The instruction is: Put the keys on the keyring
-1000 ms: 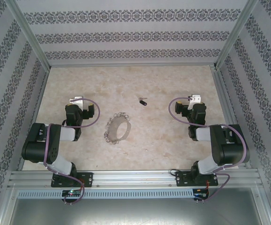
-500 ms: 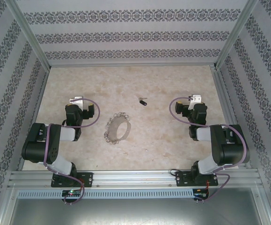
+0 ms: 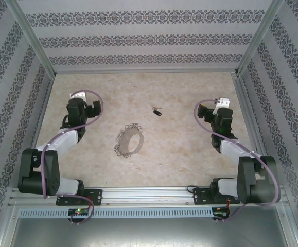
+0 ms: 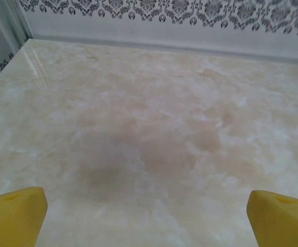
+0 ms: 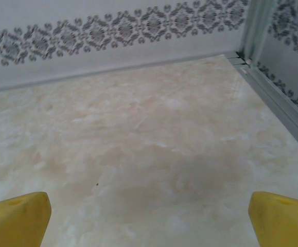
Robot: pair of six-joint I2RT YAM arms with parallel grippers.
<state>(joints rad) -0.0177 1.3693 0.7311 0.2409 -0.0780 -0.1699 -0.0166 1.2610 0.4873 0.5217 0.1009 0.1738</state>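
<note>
- While I am holding both arms over the marble counter (image 3: 190, 149), my left pincer (image 4: 149, 211) and right pincer (image 5: 149, 211) are both gaping wide, gripping nothing.
- The keyring (image 3: 120, 142) is lying mid-counter, between my arms.
- The keys (image 3: 157, 110) are lying beyond it, apart.

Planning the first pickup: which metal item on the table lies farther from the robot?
The tiny black-headed silvery key; the large silvery fringed metal loop lies nearer the robot, to the key's left.

Beige marbled tabletop (image 3: 190, 98), damask-striped white walls (image 3: 138, 38), aluminium frame rails (image 3: 149, 195), soft even light
</note>
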